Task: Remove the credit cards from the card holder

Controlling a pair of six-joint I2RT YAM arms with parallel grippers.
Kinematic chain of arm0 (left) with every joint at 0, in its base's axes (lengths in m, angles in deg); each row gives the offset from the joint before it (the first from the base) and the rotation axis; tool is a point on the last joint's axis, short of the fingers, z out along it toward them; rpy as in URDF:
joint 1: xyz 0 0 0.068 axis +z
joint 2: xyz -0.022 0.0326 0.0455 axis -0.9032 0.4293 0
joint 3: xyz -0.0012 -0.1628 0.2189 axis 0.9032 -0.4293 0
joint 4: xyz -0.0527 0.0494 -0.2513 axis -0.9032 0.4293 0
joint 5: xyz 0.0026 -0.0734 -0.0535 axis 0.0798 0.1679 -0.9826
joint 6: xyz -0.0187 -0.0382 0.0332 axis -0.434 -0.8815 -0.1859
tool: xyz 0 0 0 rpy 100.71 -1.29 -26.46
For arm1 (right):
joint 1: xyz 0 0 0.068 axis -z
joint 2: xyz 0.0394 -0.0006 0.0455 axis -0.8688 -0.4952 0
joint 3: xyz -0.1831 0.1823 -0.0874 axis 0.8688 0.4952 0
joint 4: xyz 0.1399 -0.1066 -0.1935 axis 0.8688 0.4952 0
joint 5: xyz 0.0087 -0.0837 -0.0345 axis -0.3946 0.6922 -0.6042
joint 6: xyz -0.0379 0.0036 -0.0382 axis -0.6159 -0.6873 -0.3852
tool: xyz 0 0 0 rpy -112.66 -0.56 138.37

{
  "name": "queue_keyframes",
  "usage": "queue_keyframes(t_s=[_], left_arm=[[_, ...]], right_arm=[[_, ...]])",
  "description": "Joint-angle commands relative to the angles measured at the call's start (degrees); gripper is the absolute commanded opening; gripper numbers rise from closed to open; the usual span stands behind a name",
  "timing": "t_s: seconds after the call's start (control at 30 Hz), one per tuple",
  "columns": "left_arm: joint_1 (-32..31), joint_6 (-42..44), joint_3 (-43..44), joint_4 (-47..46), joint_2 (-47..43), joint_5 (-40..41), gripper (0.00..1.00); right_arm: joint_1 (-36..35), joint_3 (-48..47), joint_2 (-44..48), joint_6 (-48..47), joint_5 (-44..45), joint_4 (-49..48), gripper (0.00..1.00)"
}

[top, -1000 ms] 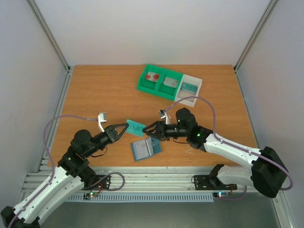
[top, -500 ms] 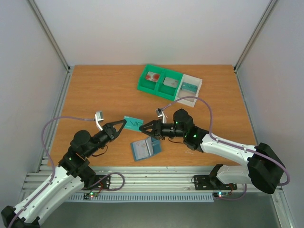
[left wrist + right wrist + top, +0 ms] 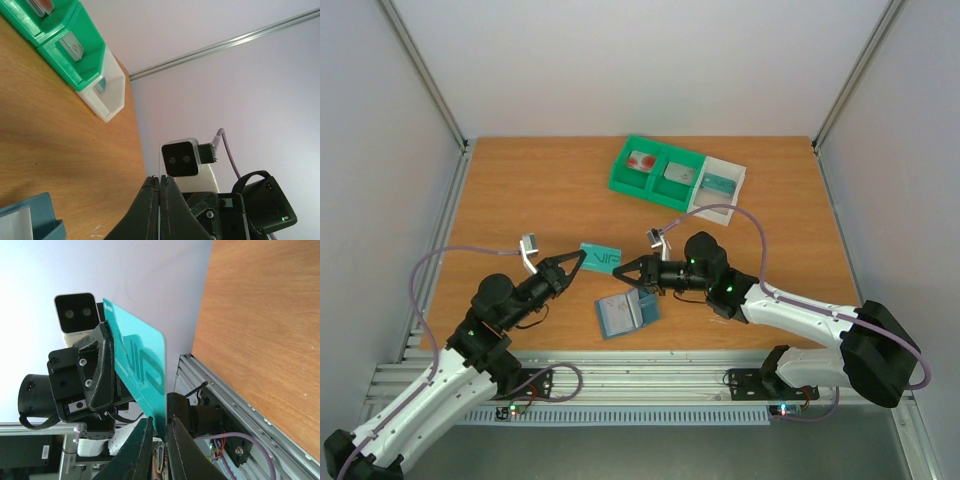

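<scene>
Above the middle of the table (image 3: pixel 520 200), in the top view: notes a teal card (image 3: pixel 601 257) held clear of the wood, with the left gripper (image 3: pixel 582 260) at one short edge and the right gripper (image 3: pixel 623 267) at the other. Notes the card holder (image 3: pixel 627 314) lying spread open on the wood just beside and below them, nearer the bases. Notes, well apart at the far side, a green tray (image 3: pixel 650 196) with a white card with red marks (image 3: pixel 641 160) and a grey card (image 3: pixel 677 172) in separate compartments.

Through the left wrist: shows the fingers (image 3: pixel 145 210) pressed together on a pale sliver, the teal card seen edge-on, so clamped flat.

Through the right wrist: shows the teal face slanting away, its near corner dipping between narrow-set fingertips (image 3: pixel 177 440). Cannot tell whether those pads actually bite, since the face sits skewed to them.

Judges the card light, stiff with slight flex, and slick on both faces, so likely to pivot or slide out of a corner pinch. Suggests taking it flat across a short edge, pads well onto both faces, before the other side lets go.
</scene>
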Motion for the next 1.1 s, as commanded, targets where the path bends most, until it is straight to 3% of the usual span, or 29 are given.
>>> queue_keyframes(t_s=[0.0,0.27,0.33,0.43,0.5,0.6,0.73,1.07], left_arm=[[-0.2,-0.8,-1.2,-4.1,0.6,1.6,0.0],[-0.2,-0.6,-1.6,-2.5,0.0,2.2,0.01],[-0.2,-0.3,-1.7,-1.8,-0.3,2.5,0.06],[-0.2,0.2,-1.6,-0.8,-0.5,2.8,0.23],[-0.2,0.6,-1.4,0.4,-0.6,2.5,0.48],[-0.2,1.5,-0.1,4.0,-1.1,2.0,0.75],[-0.2,5.5,4.0,13.7,-1.5,2.4,0.99],[-0.2,19.3,14.2,34.8,-0.1,6.7,0.99]], right_arm=[[-0.3,1.0,0.4,-0.2,0.7,-3.1,0.05],[-0.3,1.8,0.2,-0.8,0.7,-4.1,0.01],[-0.3,2.0,0.0,-1.4,0.6,-4.0,0.01],[-0.3,2.5,0.0,-2.0,0.6,-3.9,0.01],[-0.2,2.4,0.4,-3.0,0.6,-2.6,0.01],[-0.1,1.8,1.6,-5.9,0.9,1.4,0.01],[1.0,0.7,4.0,-9.6,0.6,8.6,0.01],[9.1,-4.7,9.4,-20.1,0.0,31.1,0.01]])
